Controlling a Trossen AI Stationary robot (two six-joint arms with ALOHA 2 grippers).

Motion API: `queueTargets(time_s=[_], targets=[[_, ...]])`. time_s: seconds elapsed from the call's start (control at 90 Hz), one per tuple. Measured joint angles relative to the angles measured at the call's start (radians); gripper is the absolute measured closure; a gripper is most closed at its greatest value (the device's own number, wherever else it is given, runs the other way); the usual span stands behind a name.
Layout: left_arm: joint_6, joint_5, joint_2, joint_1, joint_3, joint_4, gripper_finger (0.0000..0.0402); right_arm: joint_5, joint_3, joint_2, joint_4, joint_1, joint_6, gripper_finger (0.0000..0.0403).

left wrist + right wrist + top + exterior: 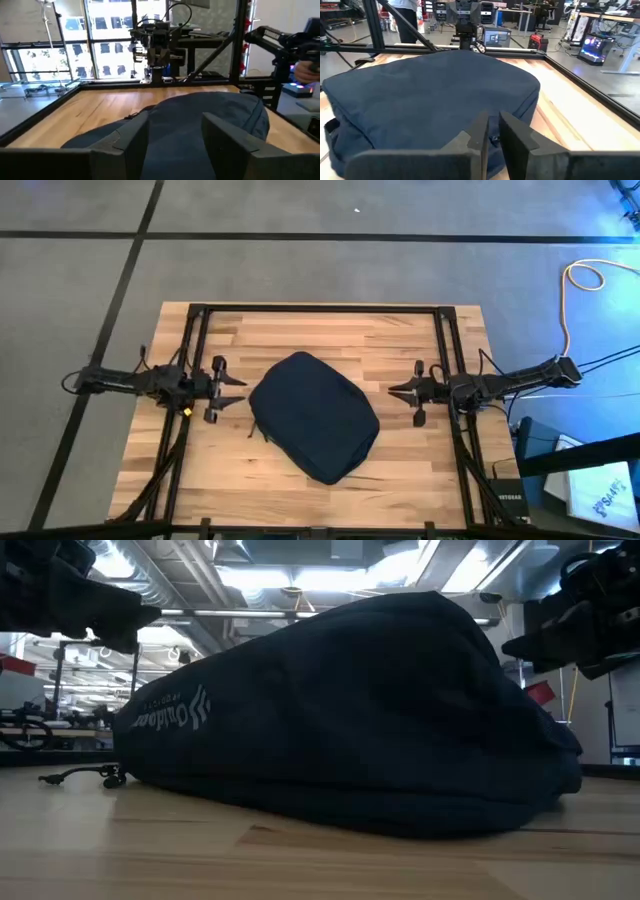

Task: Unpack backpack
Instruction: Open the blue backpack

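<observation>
High view: we see the backpack (314,416) lying mid-table (410,340) between both grippers. Left gripper (237,392) jaws spread open, right gripper (395,391) jaws nearly closed, both clear of the fabric.

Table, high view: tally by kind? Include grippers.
Backpack: 1, dark navy, lying flat mid-table
Grippers: 2, left gripper open beside the backpack; right gripper nearly closed on its other side, neither touching it
Wooden table: 1
Total: 4
</observation>
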Motion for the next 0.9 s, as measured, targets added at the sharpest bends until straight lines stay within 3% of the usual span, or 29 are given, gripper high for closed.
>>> queueTargets(time_s=[0.144,0.511,0.9], targets=[[0.002,0.021,0.000,0.000,0.000,-0.001,0.0254,0.007,0.000,0.000,0.000,0.000,0.000,0.0375],[0.030,0.052,0.000,0.000,0.000,0.004,0.0391,0.007,0.000,0.000,0.000,0.000,0.000,0.0375],[0.017,0.046,0.000,0.000,0.000,0.004,0.0398,0.007,0.000,0.000,0.001,0.000,0.009,0.0375]])
